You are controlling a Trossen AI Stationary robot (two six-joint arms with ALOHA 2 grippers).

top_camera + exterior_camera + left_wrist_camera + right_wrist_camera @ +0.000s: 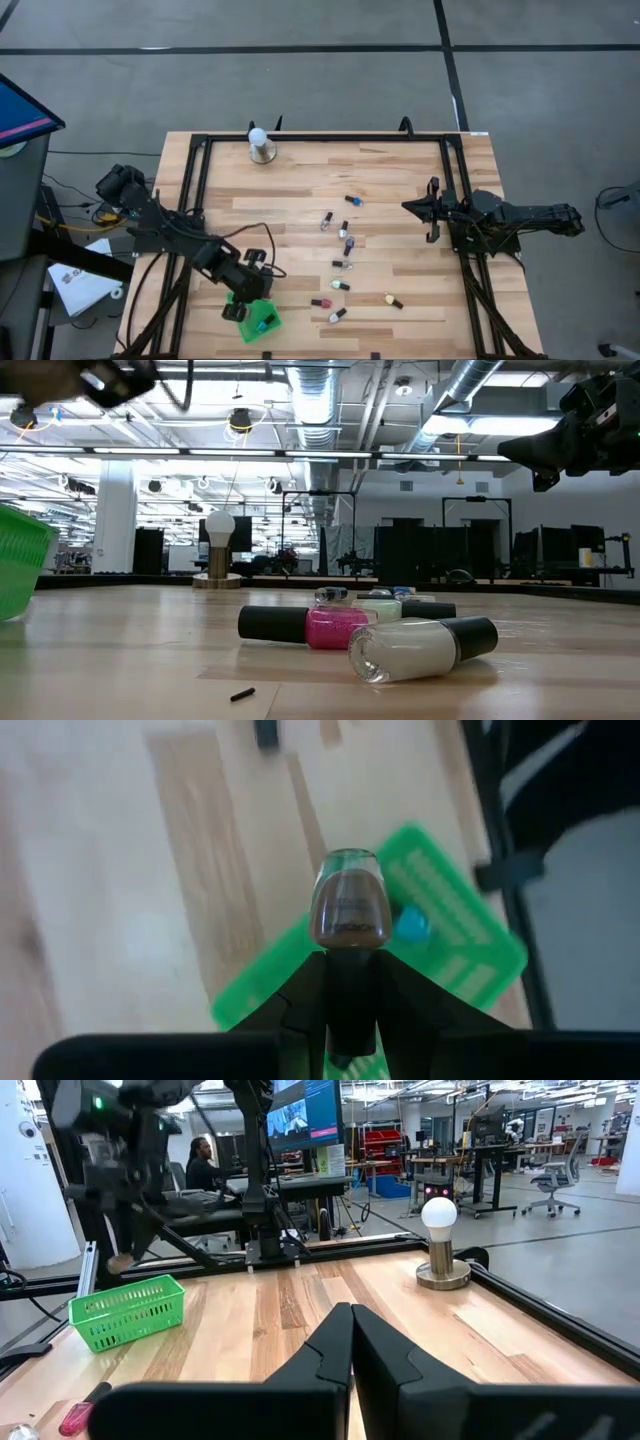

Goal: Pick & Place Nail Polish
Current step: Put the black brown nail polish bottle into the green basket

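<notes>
Over green basket (470, 935), left claw (348, 995) around brown bottle (349, 905)

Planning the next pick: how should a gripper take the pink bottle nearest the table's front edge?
The pink bottle lies on its side, black cap pointing toward the basket. Judging by that, come straight down and close the fingers across the cap, likely the surest hold.

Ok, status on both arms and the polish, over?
Left gripper shut on a brown bottle, above the green basket. Right gripper shut, idle at table's right. Other bottles loose mid-table.
</notes>
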